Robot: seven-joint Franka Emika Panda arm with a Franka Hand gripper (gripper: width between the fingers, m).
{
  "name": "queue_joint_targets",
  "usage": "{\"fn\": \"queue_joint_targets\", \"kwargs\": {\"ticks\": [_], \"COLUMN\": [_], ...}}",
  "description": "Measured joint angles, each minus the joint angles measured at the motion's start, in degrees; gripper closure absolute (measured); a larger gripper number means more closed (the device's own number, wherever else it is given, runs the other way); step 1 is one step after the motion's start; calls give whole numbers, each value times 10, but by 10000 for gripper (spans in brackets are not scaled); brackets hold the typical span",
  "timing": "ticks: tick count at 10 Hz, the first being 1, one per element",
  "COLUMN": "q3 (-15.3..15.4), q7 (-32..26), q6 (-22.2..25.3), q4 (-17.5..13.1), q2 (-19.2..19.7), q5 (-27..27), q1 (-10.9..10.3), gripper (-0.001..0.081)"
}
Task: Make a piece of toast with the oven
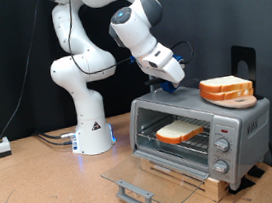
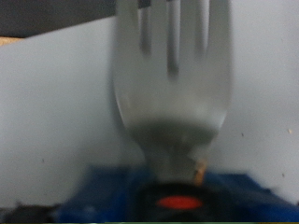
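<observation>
The oven [image 1: 241,120] stands at the exterior view's right with its glass door [image 1: 150,170] folded down flat. The piece of toast [image 1: 180,131] lies flat on the wire rack inside. My gripper [image 1: 166,85] hangs just above the oven's top, at its left end in the exterior view, with a blue block at its tip. The wrist view is filled by a blurred grey fork [image 2: 173,84] that rises from that blue block [image 2: 112,191]. The gripper seems shut on it, though its fingers do not show clearly.
A thicker pile of slices [image 1: 226,89] sits on a wooden board on the oven's top. Two knobs [image 1: 223,147] line the oven's right panel. The door's grey bar handle [image 1: 135,193] juts out low in front. A black stand [image 1: 244,60] rises behind the oven.
</observation>
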State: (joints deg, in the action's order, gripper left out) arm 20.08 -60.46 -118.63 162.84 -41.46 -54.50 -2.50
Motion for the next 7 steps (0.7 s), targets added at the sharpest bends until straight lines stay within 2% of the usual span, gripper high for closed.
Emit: {"fn": "queue_joint_targets", "kwargs": {"ticks": [2, 3, 5, 7], "q3": [7, 8, 3, -19], "q7": [-1, -2, -11, -36], "q6": [0, 0, 0, 0], "q4": [0, -1, -4, -10], "q2": [0, 0, -4, -26], "q5": [-12, -15, -27, -43], "q1": [0, 0, 0, 0], "gripper": [121, 36, 4, -1]}}
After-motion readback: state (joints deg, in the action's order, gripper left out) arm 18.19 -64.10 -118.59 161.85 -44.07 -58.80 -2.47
